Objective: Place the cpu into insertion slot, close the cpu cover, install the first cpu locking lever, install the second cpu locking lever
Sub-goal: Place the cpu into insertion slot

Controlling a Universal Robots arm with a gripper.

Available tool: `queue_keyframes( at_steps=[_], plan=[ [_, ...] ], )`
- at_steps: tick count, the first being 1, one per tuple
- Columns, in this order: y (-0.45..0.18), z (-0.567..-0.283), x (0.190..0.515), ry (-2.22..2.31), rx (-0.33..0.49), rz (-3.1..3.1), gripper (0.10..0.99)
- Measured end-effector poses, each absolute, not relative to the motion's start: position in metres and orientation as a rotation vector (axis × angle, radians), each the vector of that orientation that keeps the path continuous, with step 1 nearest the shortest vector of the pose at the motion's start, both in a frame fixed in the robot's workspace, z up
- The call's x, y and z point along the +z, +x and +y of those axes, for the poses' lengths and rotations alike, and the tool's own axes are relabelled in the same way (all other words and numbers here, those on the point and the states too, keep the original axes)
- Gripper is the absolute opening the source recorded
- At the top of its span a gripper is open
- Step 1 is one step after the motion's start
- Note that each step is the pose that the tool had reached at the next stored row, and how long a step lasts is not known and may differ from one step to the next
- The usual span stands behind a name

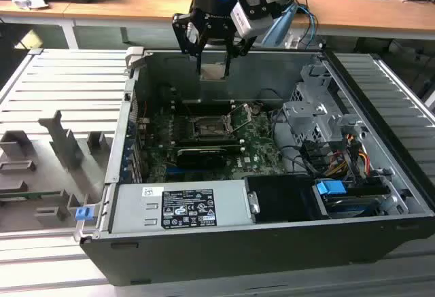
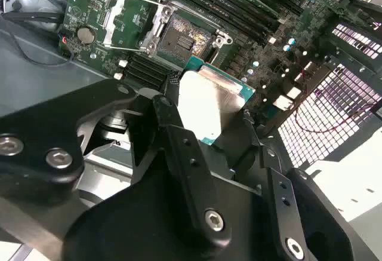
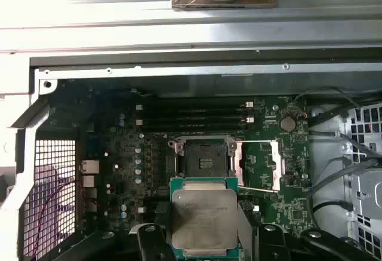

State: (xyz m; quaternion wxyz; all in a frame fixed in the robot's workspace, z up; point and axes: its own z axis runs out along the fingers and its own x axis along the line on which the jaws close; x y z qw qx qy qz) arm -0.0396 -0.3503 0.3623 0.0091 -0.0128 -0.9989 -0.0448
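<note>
**Exterior view:** gripper [image 1: 215, 58] at upper centre of frame, above far wall of computer case [image 1: 272, 256]. Fingers clamped on edges of cpu [image 1: 216, 73]. Insertion slot [image 1: 212, 126] mid-frame on green board [image 1: 262, 144], well below chip.

**First wrist view:** cpu [image 3: 205, 216] shows pale metal face, held between fingers [image 3: 149, 240]. Slot [image 3: 205, 160] bare, near chip. Cpu cover [image 3: 258, 165] swung open beside slot.

**Second wrist view:** chip apart from slot, not seated.

**Handling, judged:** keep chip level, edges square to socket. Lower straight, no sliding; contacts likely fragile.
</note>
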Motion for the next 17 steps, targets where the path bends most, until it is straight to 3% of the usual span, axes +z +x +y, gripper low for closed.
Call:
queue_keyframes(
  at_steps=[17],
  plan=[
    [-0.0397,-0.3503,0.3623,-0.130,-0.141,-3.120,0.529]
  ],
)
